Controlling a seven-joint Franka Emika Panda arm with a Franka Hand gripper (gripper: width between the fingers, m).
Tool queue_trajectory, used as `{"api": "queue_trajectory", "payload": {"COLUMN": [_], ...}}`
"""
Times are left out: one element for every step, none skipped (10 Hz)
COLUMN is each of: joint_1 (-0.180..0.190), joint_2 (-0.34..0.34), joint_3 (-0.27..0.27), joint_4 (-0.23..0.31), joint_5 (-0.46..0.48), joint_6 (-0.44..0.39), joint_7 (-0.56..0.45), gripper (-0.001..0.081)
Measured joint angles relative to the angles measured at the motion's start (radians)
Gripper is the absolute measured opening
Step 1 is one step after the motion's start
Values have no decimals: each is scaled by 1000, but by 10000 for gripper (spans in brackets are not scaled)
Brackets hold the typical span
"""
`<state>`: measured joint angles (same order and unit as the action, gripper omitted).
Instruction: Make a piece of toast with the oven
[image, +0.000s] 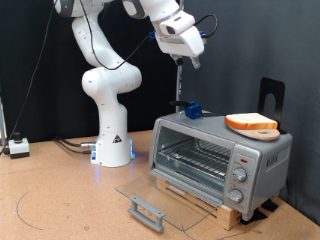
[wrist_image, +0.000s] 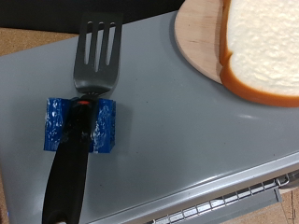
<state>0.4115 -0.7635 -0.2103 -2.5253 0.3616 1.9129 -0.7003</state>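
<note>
The silver-grey oven (image: 222, 160) stands on a wooden slatted base, its glass door (image: 150, 198) dropped open and the wire rack (image: 195, 155) showing inside. The piece of toast (image: 252, 122) lies on a round wooden plate (image: 262, 131) on the oven's top, towards the exterior view's right; it also shows in the wrist view (wrist_image: 266, 47). A black-handled slotted spatula (wrist_image: 93, 61) sits in a blue holder (wrist_image: 79, 126) on the oven top, its thin handle lying flat (image: 179, 85). My gripper (image: 190, 55) hangs high above the spatula's holder (image: 191, 109). Its fingers do not show in the wrist view.
The robot's white base (image: 110, 130) stands behind the oven at the exterior view's left. A small white box (image: 18, 147) with cables lies at the far left. A black stand (image: 271, 95) rises behind the oven. The brown table (image: 60, 200) spreads in front.
</note>
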Motion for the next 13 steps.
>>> {"api": "queue_trajectory", "payload": {"joint_1": [0,0,0,-1,-2,-2,-3,-5,-12,-21,-27,-29,-29], "joint_2": [-2,-17,-47,-85,-125,-170,-218,-265,-301,-322,-329,-328,-328], "joint_3": [1,12,34,59,83,111,137,157,169,175,175,175,175], "joint_4": [-5,-22,-49,-79,-107,-135,-161,-183,-200,-216,-227,-234,-234], "joint_5": [4,9,10,10,10,11,13,13,12,9,8,8,8], "joint_6": [-5,-12,-10,-9,-5,10,23,26,26,18,9,7,8], "joint_7": [1,16,39,68,95,117,146,182,214,239,254,260,258], "gripper": [809,809,809,809,809,809,809,809,809,809,809,809,809]}}
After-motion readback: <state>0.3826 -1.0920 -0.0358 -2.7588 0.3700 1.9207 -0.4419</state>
